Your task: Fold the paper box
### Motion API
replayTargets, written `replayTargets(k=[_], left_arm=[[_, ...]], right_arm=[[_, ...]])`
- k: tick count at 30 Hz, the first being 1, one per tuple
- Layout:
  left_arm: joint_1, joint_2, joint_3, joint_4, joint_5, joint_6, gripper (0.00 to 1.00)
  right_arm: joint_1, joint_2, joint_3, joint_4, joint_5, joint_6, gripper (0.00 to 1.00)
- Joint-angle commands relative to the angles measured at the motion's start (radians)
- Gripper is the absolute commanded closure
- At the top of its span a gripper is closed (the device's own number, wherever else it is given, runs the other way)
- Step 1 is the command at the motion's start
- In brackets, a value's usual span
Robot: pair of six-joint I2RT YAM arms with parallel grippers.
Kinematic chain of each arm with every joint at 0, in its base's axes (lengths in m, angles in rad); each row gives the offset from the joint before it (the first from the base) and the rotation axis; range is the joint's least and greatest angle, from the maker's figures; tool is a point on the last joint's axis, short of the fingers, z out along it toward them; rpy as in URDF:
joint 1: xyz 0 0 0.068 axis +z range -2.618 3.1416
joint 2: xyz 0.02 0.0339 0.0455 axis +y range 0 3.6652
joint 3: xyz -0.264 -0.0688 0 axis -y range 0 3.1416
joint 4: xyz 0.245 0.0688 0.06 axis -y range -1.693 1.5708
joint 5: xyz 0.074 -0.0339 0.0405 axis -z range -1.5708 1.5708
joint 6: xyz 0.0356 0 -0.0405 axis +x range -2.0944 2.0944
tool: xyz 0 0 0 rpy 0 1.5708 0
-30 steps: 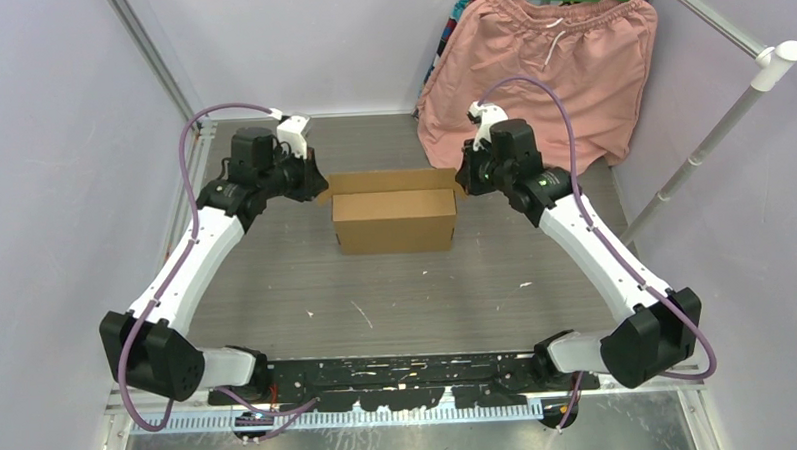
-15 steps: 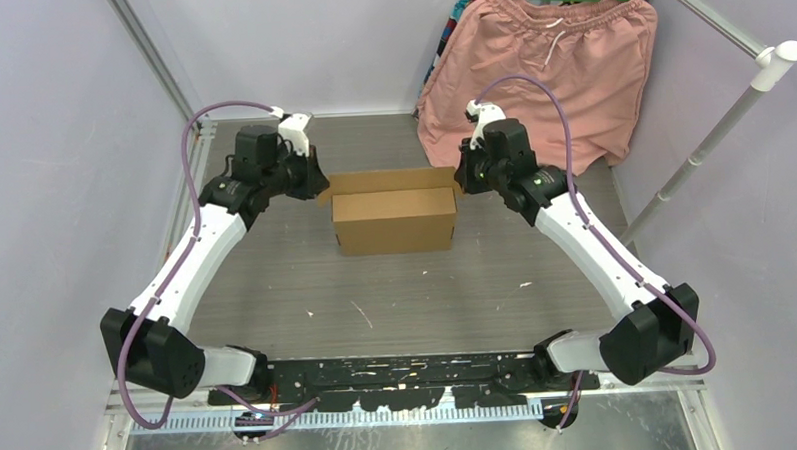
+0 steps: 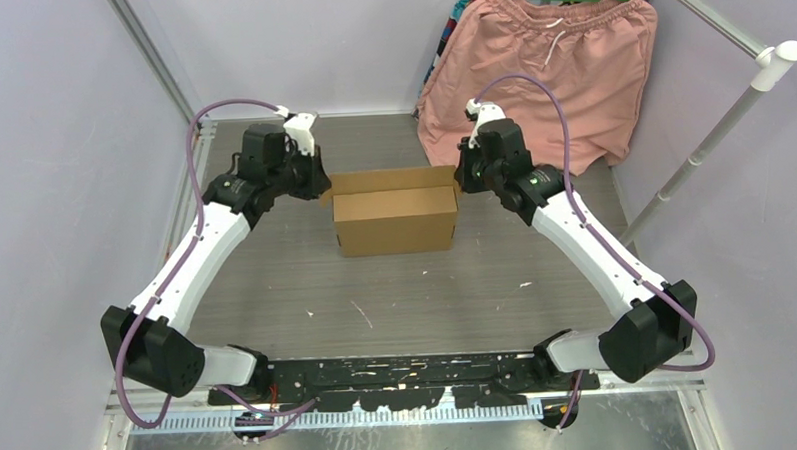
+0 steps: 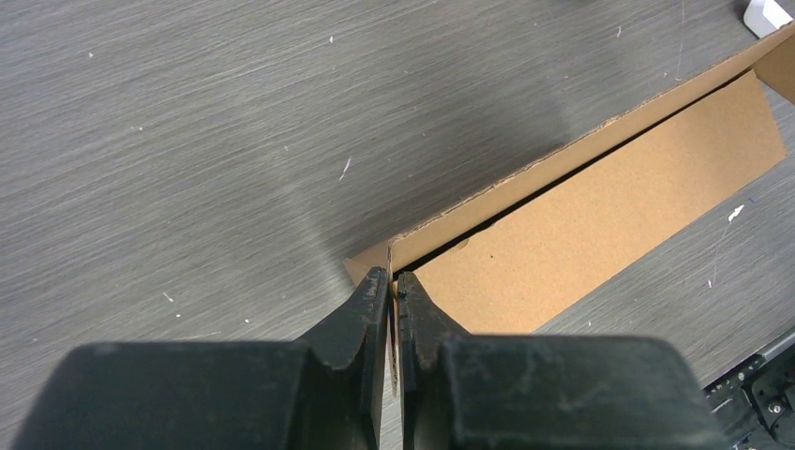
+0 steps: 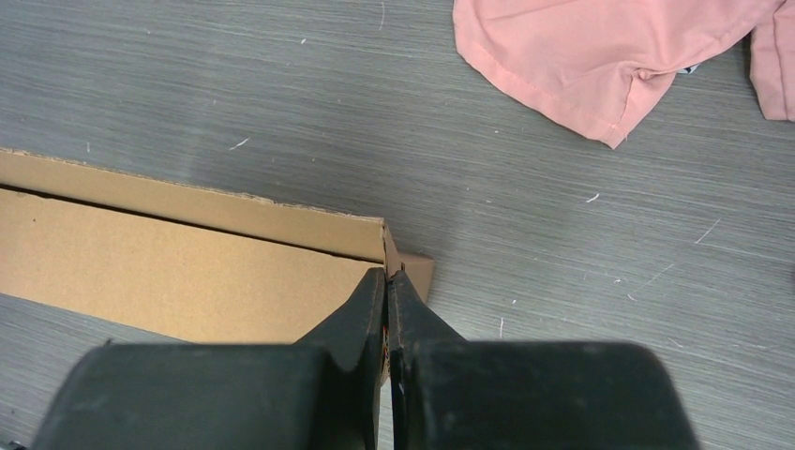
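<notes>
Both end walls of our brown corrugated cardboard paper box sat pinched tight between left gripper and right gripper.

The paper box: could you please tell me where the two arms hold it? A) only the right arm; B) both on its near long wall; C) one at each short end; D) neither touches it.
C: the left gripper has its jaws shut on the paper box at its left end, the right gripper likewise at its right end.
</notes>
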Motion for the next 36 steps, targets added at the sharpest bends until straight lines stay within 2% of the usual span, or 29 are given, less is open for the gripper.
replayTargets(k=[1,9,15,26,36], left_arm=[[-0.024,-0.004,0.039,-0.003,-0.010,-0.018,0.90],[-0.030,-0.019,0.040,-0.030,-0.033,-0.012,0.90],[-0.030,-0.025,0.028,-0.044,-0.050,-0.007,0.85],[-0.032,-0.052,0.031,-0.079,-0.080,0.000,0.85],[-0.032,-0.075,0.035,-0.093,-0.073,0.007,0.81]], right_arm=[[0.016,0.008,0.035,-0.034,0.029,0.025,0.99],[0.026,0.003,0.035,-0.044,0.065,0.040,0.99],[0.029,0.003,0.036,-0.052,0.082,0.049,0.99],[0.038,0.002,0.042,-0.065,0.122,0.065,0.99],[0.037,-0.003,0.041,-0.069,0.126,0.067,0.99]])
